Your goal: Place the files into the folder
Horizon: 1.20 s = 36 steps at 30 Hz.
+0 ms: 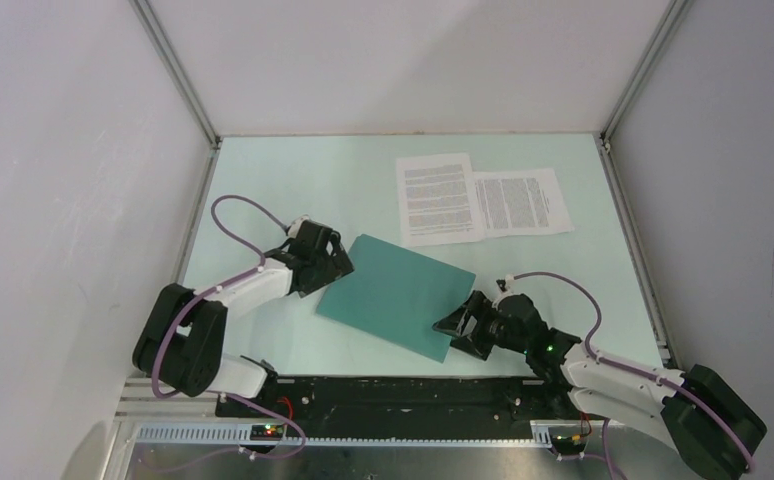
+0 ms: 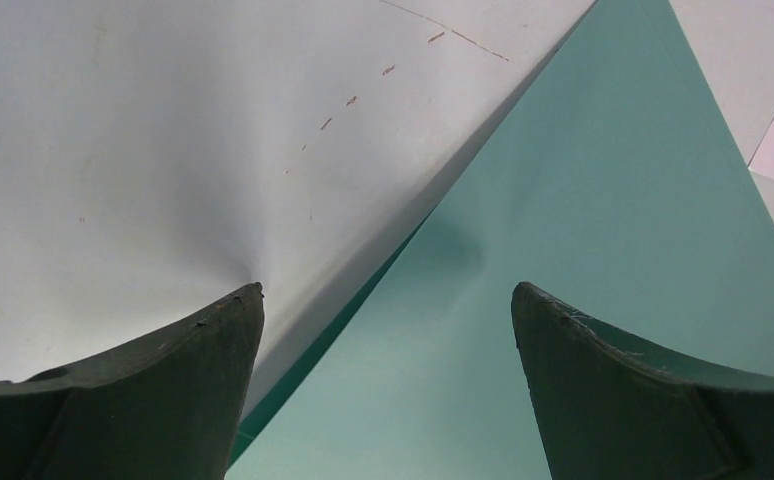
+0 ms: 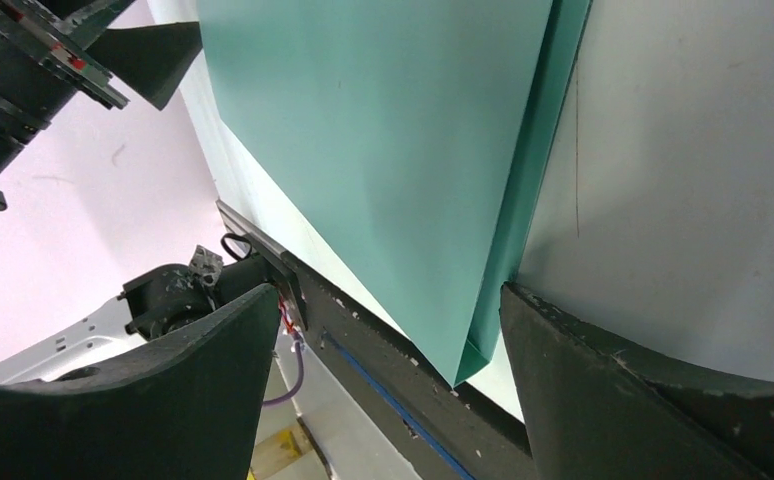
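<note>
The folder (image 1: 395, 295) lies closed, with both files (image 1: 441, 198) outside it.

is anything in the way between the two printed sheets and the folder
No object lies between the left printed sheet or the right printed sheet and the folder. The folder lies shut, though, so its own top cover blocks the inside. The left gripper and right gripper sit open at its opposite ends.
</note>
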Each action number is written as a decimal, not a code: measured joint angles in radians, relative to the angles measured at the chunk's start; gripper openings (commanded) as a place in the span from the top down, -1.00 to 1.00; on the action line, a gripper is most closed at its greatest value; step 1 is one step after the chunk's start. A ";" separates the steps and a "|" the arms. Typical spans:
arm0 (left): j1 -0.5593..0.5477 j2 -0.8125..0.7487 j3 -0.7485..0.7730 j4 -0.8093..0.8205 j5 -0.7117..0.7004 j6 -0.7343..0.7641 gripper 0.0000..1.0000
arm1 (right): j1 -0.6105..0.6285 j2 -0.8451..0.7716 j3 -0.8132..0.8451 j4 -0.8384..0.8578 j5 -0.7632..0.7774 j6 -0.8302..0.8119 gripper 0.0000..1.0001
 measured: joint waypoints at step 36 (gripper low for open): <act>0.015 -0.129 0.060 -0.164 0.015 -0.039 -0.96 | 0.169 0.513 -0.045 0.734 0.179 -0.163 1.00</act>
